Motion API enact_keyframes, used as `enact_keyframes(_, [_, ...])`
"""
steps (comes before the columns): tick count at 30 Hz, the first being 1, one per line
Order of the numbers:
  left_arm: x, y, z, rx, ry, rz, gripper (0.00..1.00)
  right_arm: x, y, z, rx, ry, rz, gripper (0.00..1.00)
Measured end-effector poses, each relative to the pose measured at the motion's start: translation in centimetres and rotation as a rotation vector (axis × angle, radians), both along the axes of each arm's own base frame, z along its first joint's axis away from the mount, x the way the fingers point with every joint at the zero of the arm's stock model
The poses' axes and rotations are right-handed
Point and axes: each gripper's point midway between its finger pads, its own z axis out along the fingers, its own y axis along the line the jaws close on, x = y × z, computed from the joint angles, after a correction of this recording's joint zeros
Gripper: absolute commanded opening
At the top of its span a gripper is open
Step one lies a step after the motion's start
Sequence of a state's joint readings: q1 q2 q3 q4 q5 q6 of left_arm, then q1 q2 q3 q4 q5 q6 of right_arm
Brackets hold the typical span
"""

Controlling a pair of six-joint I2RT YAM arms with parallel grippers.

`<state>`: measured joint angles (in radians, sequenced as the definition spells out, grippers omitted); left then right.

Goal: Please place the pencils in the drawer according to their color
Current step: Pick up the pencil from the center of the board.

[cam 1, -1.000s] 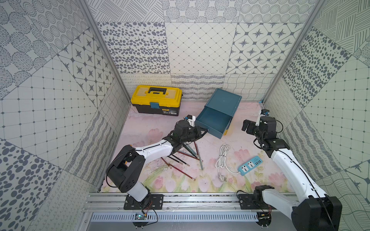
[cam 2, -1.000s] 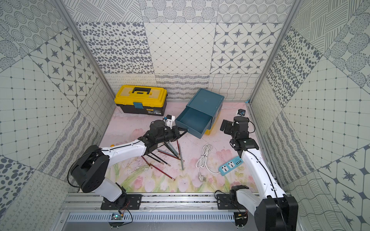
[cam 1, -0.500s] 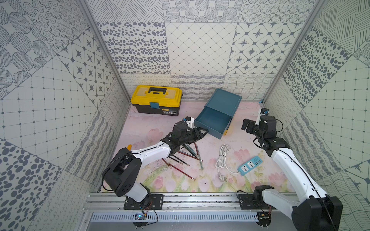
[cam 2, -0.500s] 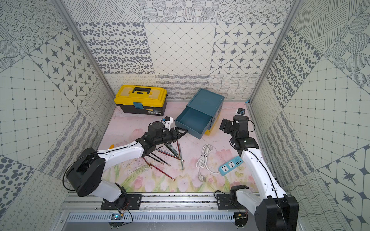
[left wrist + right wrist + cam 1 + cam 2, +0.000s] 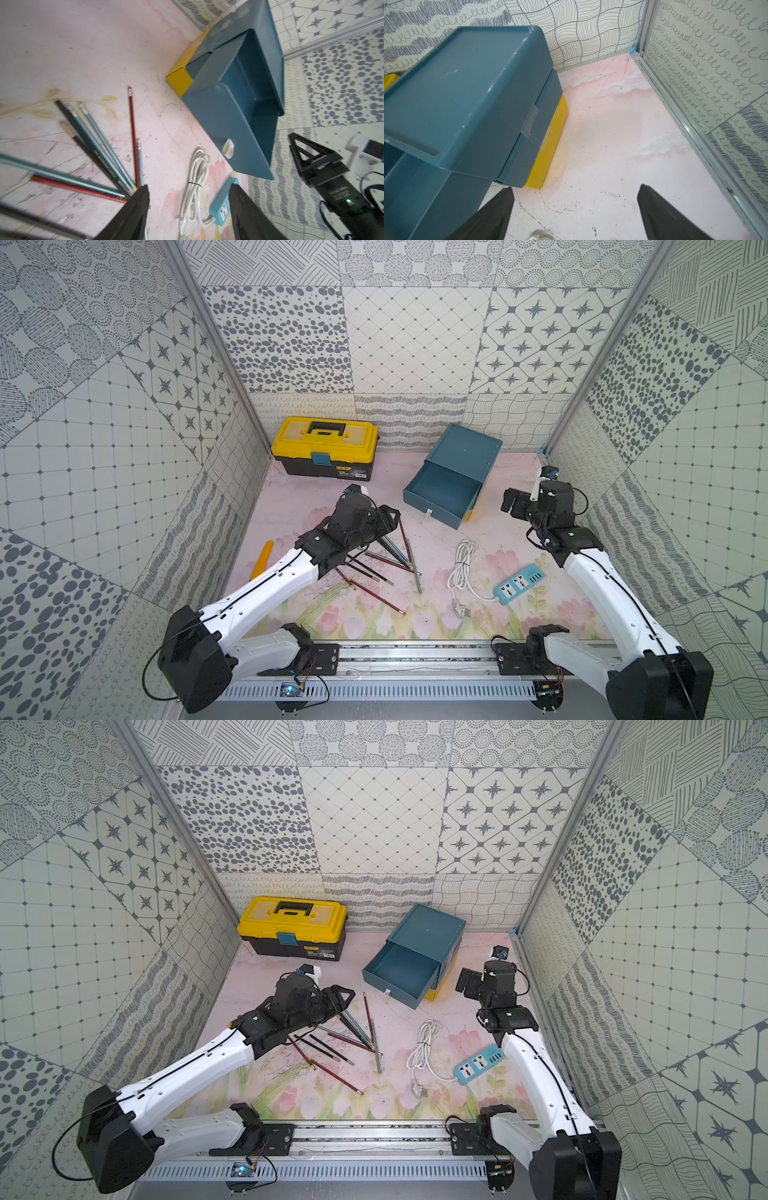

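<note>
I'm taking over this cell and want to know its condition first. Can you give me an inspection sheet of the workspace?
Surface: pink flowered mat, scuffed with dark marks.
Job's things: pencils scattered on the mat; chest with top drawer pulled out, nothing seen inside.
Clutter: toolbox, orange stick, power strip.
Grippers: left gripper open by the pencils; right gripper open beside the chest; both empty.
Cables: white cord bundled, joined to the power strip.
Surroundings: patterned walls; rail at front.

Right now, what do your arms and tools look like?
Left arm and right arm: white links, black joints, thin black cables. Left tool and right tool: black tapering fingers. A green light marks the right wrist.
</note>
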<state>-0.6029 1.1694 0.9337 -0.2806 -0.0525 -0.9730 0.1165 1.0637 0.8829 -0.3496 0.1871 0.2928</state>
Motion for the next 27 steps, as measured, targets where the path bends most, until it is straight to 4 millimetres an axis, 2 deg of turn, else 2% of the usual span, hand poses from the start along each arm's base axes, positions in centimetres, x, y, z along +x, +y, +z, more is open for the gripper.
enact_keyframes(2, [-0.4,2.2,-1.7,0.072,0.073,0.061,0.57,-0.1,0.3,0.0,0.0,0.002,0.009,0.99])
enact_keyframes(6, [-1.8,6.3,-5.7,0.208,0.241,0.161,0.54,-0.5,1.1,0.3,-0.009,-0.003,0.032,0.99])
enact_keyframes(11, [-3.7,9.9,-9.2,0.35,0.412,0.233,0.49,-0.9,1.6,1.2,-0.032,-0.027,0.041,0.99])
enact_keyframes(18, [-6.3,12.6,-13.7,0.481,0.635,0.27,0.43,-1.2,1.7,1.3,-0.064,-0.025,0.043,0.99])
enact_keyframes(27, [-8.2,14.8,-16.8,0.534,0.777,0.308,0.39,-1.2,2.2,1.3,-0.068,-0.027,0.057,0.99])
